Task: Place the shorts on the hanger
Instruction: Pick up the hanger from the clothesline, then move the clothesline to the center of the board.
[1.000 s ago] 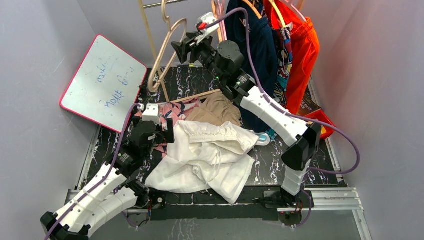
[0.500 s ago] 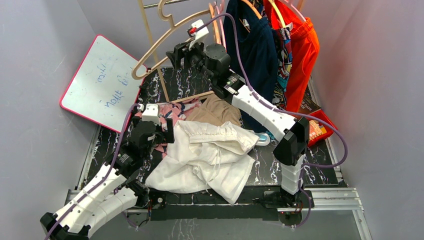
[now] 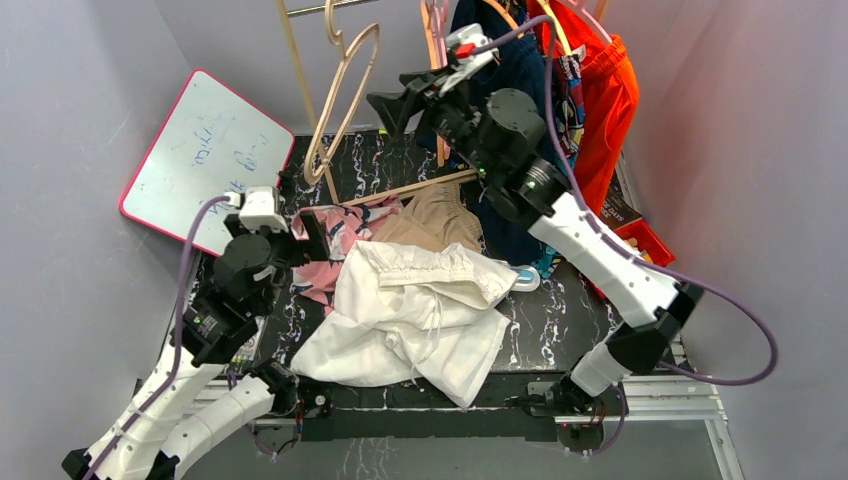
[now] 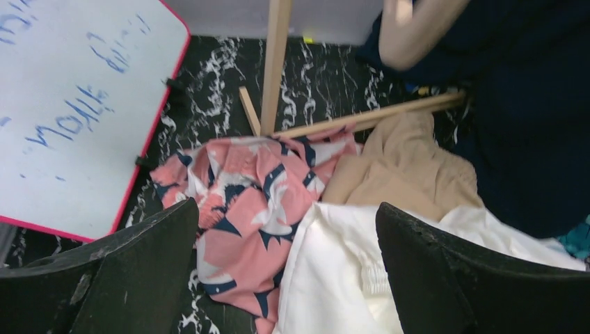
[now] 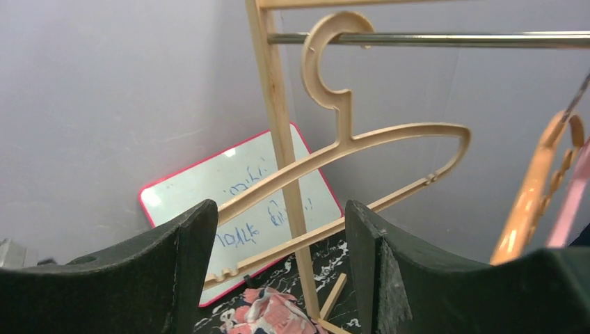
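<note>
With the left gripper and right gripper both gaping empty, we judged the large white fabric shorts, heaped on the black marbled table, light and limp, best pinched along the gathered waistband.

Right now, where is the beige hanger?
In the right wrist view the hanger is hooked on the metal rail beside the wooden post, at back left; the open right fingers face it.
</note>
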